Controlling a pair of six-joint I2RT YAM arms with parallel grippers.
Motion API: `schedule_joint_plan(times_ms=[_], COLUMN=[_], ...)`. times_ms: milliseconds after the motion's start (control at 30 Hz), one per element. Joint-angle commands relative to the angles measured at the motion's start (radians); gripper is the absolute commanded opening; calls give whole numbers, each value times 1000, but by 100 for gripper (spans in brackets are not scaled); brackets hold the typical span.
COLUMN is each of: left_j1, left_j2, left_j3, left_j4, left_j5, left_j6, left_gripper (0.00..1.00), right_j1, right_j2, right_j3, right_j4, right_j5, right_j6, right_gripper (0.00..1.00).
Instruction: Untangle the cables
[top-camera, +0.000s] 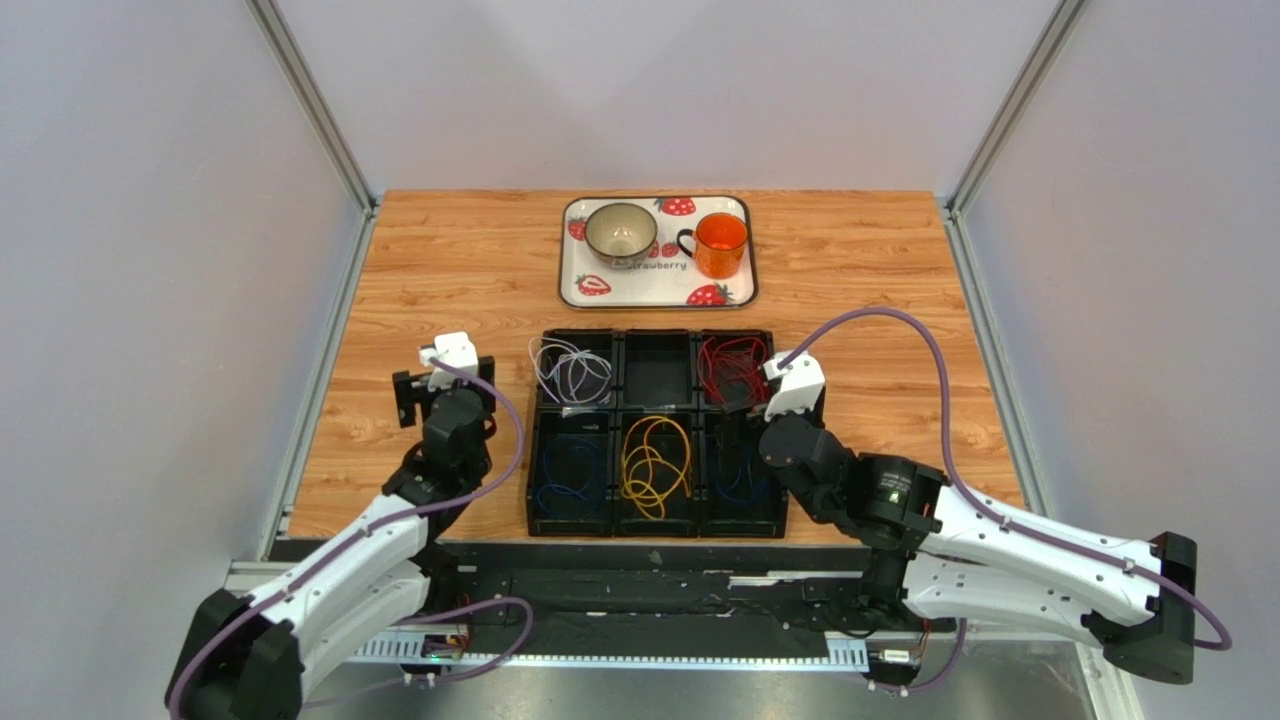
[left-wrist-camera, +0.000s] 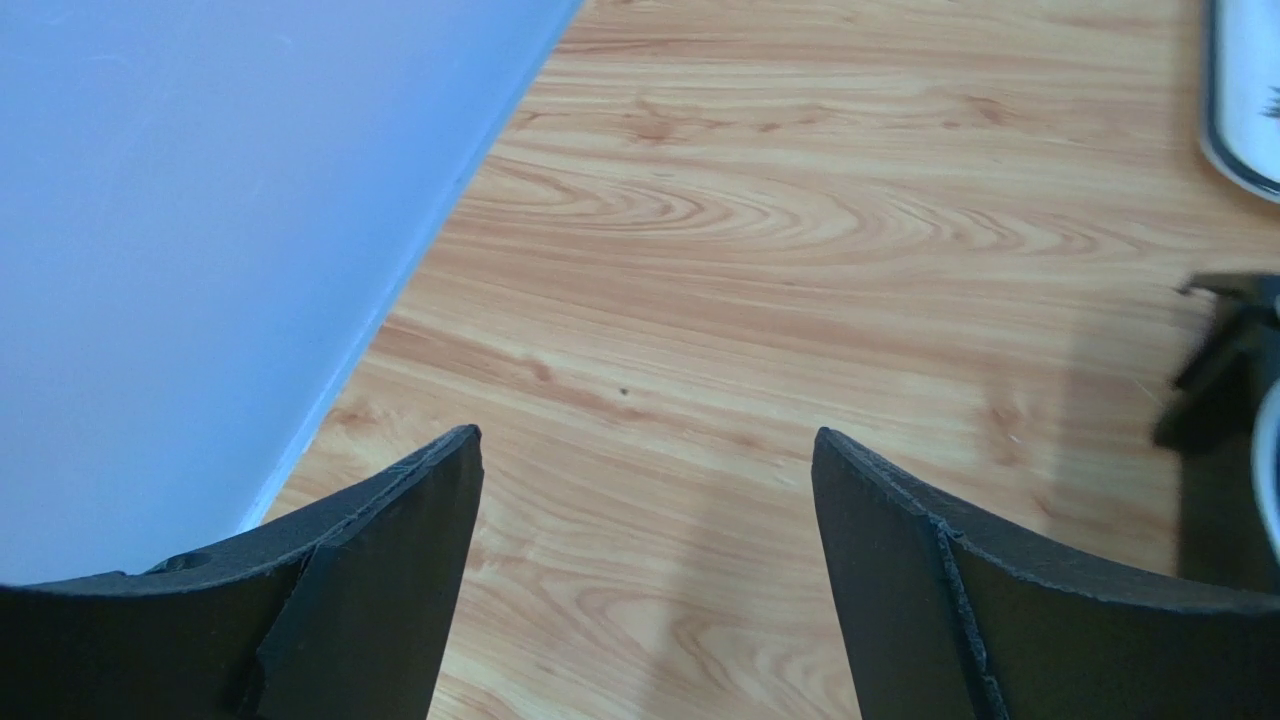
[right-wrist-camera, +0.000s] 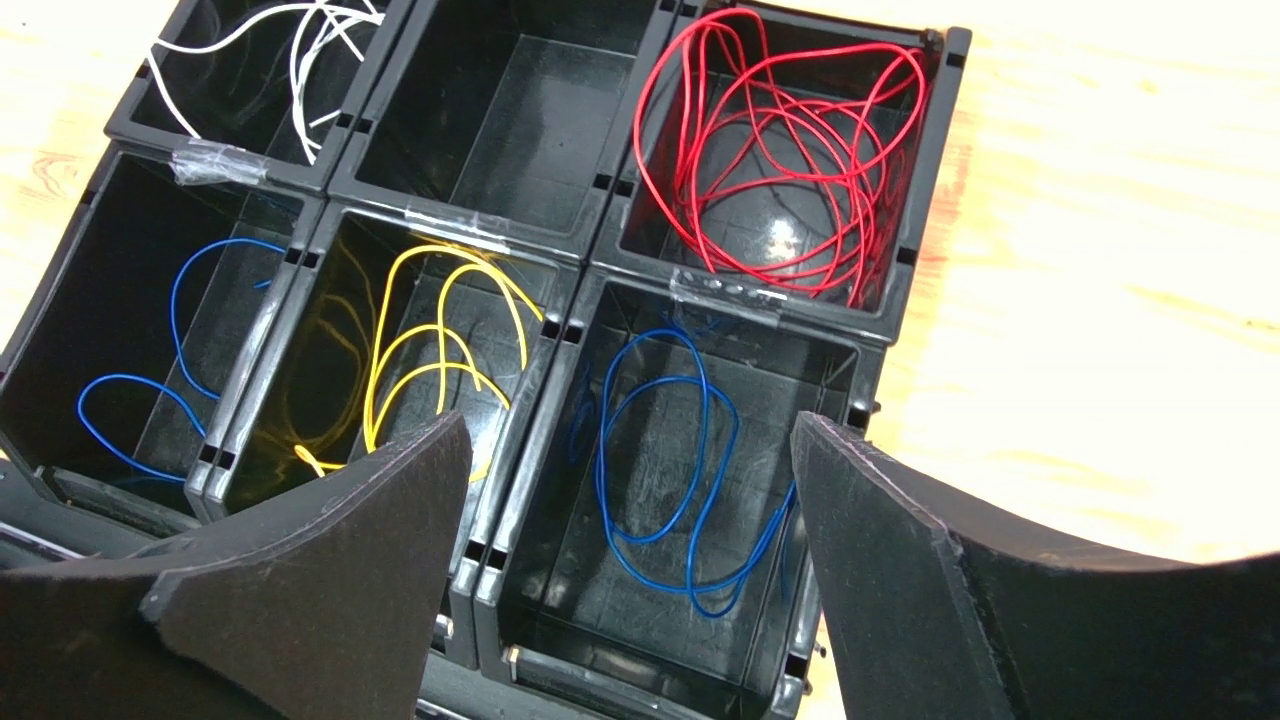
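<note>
Both arms bent low, pincers spread wide and holding nothing.
My right pincer hung tilted over the black bins, where the cables lay separated by colour; my left pincer hovered above the bench.

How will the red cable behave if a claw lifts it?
The red cable looks thin and loosely looped, so it'll probably flop and dangle. Its loops overlap, so they may snag together. Likely very light.
</note>
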Motion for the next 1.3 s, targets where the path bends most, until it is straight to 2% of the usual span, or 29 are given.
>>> schedule_joint_plan(times_ms=[0,67,100,300,400,500,633,667,700,767,800,833,867,900,933,967,1000,1033,1067,1133,1233,1267], left_j1=[129,181,197,273,315,349,358,369,375,385,386,386,387,390,396,402,402,402,402,402,402,402], left_j2=[99,154,172,274,329,372,381,387,413,545,600,582,546,515,533,560,568,553,538,551,548,545], left_j3=[-3,-23,-49,-43,-9,57,52,26,-38,-73,-87,-86,-69,-22,-17,-23,-32,-25,-14,-18,-18,-15], left_j4=[288,354,443,585,588,490,511,645,728,870,1010,992,811,741,746,849,856,821,756,790,794,783], left_j5=[100,178,206,329,402,451,535,592,641,617,608,626,629,638,661,654,634,605,605,605,606,606], left_j6=[43,49,51,121,123,91,81,68,84,72,81,72,65,58,61,63,61,37,34,40,38,38], left_gripper=[88,88,88,88,87,84,85,91,91,93,94,95,96,95,94,93,93,92,96,96,97,97], right_j1=[-4,-3,-4,-6,-7,-9,-12,-14,-15,-21,-33,-41,-52,-88,-115,-144,-176,-246,-285,-381,-440,-448], right_j2=[-32,-32,-30,-24,-16,-6,7,11,13,13,11,10,11,10,8,4,2,-1,-5,-9,2,30], right_j3=[-16,-15,-12,-6,-1,10,16,16,16,27,31,34,37,37,37,36,24,16,7,-33,-122,-136], right_j4=[-16,-21,-24,-34,-38,-48,-48,-48,-50,-48,-48,-48,-39,-28,-12,19,39,59,89,122,250,299], right_j5=[17,12,11,28,38,44,48,58,66,113,139,175,257,288,313,357,376,393,414,463,616,723], right_j6=[39,39,41,18,12,12,4,1,-4,-27,-45,-65,-73,-86,-97,-102,-99,-96,-79,-53,-68,-63], right_gripper=[83,83,83,83,83,83,83,83,83,84,85,86,89,89,89,90,90,91,91,91,100,100])
